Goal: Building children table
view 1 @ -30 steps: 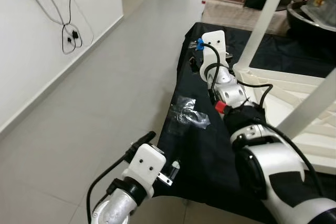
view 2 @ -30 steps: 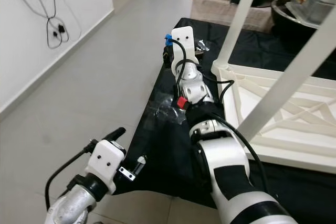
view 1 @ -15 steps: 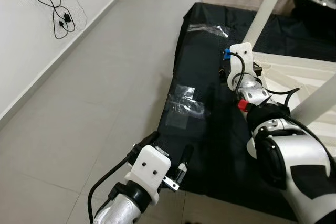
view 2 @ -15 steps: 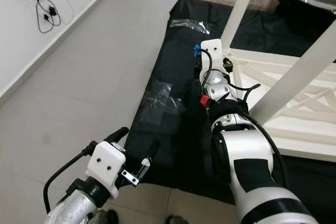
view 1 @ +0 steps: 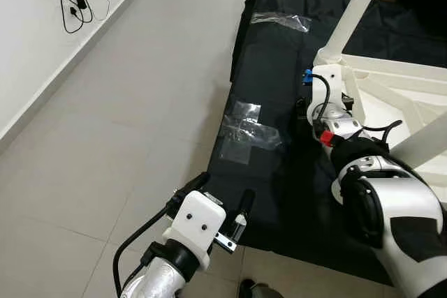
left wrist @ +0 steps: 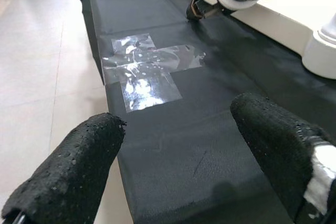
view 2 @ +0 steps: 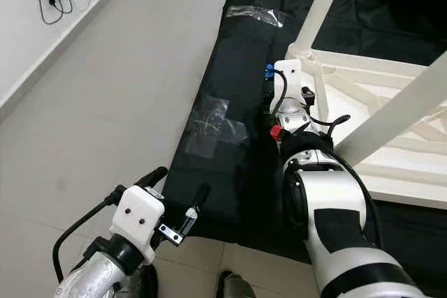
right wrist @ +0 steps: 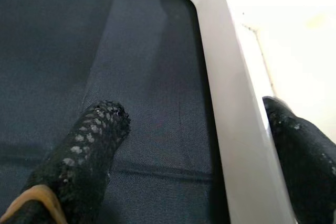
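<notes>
Right gripper (right wrist: 199,145) open, fingers straddling the rim of the upturned white children's table (view 1: 391,95) on the black cloth over a raised table top; left gripper (left wrist: 178,166) open above the cloth's near edge, near clear tape strips (view 1: 246,132).

Even, bright indoor light; soft shadows; glare glints off the clear tape strips (left wrist: 147,66); wrist views blur the near black fingertips (right wrist: 89,150).

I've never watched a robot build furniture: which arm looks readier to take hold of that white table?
Probably the right. Its end effector is open, straddling the white table's edge on the black cloth. The left end effector hovers open near the cloth's corner, away from the table.
</notes>
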Controlling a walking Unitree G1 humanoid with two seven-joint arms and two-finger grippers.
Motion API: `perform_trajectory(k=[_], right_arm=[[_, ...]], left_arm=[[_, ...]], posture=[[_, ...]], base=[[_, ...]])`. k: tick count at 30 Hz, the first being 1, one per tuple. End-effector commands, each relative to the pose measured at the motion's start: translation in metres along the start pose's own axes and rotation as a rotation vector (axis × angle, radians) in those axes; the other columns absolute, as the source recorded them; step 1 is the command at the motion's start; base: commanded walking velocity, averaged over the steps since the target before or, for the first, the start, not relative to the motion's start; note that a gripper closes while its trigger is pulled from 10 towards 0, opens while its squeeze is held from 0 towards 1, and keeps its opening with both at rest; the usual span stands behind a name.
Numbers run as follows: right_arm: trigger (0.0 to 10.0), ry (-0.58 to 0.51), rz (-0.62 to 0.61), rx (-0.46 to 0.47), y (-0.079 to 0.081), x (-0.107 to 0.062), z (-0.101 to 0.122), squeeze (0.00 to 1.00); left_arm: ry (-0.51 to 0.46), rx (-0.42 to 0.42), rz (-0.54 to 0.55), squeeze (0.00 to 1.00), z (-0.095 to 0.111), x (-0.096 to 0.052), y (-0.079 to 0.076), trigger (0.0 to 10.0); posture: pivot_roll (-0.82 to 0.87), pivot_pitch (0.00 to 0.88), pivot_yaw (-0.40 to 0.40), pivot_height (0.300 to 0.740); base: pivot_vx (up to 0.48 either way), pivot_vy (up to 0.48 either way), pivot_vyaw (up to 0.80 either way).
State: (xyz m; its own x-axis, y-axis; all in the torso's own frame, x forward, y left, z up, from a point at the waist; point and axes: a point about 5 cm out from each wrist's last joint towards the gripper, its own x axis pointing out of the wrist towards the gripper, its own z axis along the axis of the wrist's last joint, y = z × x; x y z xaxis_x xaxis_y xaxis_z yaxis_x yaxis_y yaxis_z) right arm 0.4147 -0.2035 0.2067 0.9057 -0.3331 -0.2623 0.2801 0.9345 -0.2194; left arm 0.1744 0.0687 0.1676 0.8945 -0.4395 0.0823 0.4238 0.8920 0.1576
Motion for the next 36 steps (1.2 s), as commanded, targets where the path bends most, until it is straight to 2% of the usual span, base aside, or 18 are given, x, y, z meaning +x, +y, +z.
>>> perform_trajectory(k=[1, 4, 11, 12, 13, 20, 29, 31, 32, 34, 35, 36], right_arm=[[10.0, 0.102, 0.013, 0.002, -0.002, 0.001, -0.018, 0.0], [10.0, 0.104, 0.024, -0.006, -0.004, 0.002, -0.018, 0.0], [10.0, 0.187, 0.105, -0.003, -0.004, 0.001, -0.027, 0.0], [6.0, 0.203, 0.123, -0.004, -0.004, 0.001, -0.03, 0.0], [0.0, 0.215, 0.14, -0.003, -0.004, 0.001, -0.032, 0.0], [0.0, 0.229, 0.165, -0.009, -0.006, 0.001, -0.034, 0.0], [0.0, 0.187, 0.24, -0.116, -0.006, 0.001, -0.021, 0.0], [0.0, 0.182, 0.379, -0.199, 0.005, -0.003, -0.016, 0.0], [0.0, 0.182, 0.379, -0.199, 0.005, -0.003, -0.016, 0.0], [0.0, 0.159, 0.509, -0.283, 0.015, -0.006, -0.012, 0.0], [0.0, 0.159, 0.509, -0.283, 0.015, -0.006, -0.012, 0.0], [0.0, 0.155, 0.581, -0.343, 0.018, -0.008, -0.011, 0.0]], left_arm=[[0.006, -0.043, -0.023, 0.0, 0.003, -0.003, -0.012, 10.0], [0.008, -0.042, -0.021, 0.0, 0.003, -0.003, -0.012, 10.0], [0.011, -0.043, -0.018, 0.0, 0.003, -0.003, -0.012, 10.0], [0.012, -0.041, -0.016, 0.0, 0.003, -0.002, -0.012, 10.0], [0.012, -0.04, -0.015, 0.0, 0.003, -0.002, -0.012, 10.0], [0.015, -0.039, -0.012, 0.0, 0.003, -0.002, -0.012, 10.0], [0.016, -0.033, -0.008, 0.0, 0.002, 0.0, -0.01, 10.0], [0.013, -0.027, -0.004, 0.0, 0.002, 0.001, -0.009, 10.0], [0.013, -0.027, -0.004, 0.0, 0.002, 0.001, -0.009, 10.0], [0.011, -0.022, 0.0, 0.0, 0.001, 0.002, -0.008, 10.0], [0.011, -0.022, 0.0, 0.0, 0.001, 0.002, -0.008, 10.0], [0.009, -0.019, 0.001, 0.0, 0.001, 0.003, -0.008, 10.0]], posture=[[0.1, 0.289, -0.1, 0.74], [0.1, 0.289, -0.1, 0.74], [0.09, 0.281, -0.103, 0.74], [0.09, 0.28, -0.104, 0.74], [0.09, 0.276, -0.105, 0.74], [0.09, 0.274, -0.106, 0.74], [0.09, 0.254, -0.1, 0.74], [0.09, 0.244, -0.097, 0.74], [0.09, 0.244, -0.097, 0.74], [0.08, 0.238, -0.097, 0.74], [0.08, 0.238, -0.097, 0.74], [0.08, 0.232, -0.094, 0.74]], base=[[0.0, 0.0, 0.0], [0.0, 0.0, 0.0], [0.0, 0.0, 0.0], [0.0, 0.0, 0.0], [0.0, 0.0, 0.0], [0.0, 0.0, 0.0], [0.0, 0.0, 0.0], [0.0, 0.0, 0.0], [0.0, 0.0, 0.0], [0.0, 0.0, 0.0], [0.0, 0.0, 0.0], [0.0, 0.0, 0.0]])
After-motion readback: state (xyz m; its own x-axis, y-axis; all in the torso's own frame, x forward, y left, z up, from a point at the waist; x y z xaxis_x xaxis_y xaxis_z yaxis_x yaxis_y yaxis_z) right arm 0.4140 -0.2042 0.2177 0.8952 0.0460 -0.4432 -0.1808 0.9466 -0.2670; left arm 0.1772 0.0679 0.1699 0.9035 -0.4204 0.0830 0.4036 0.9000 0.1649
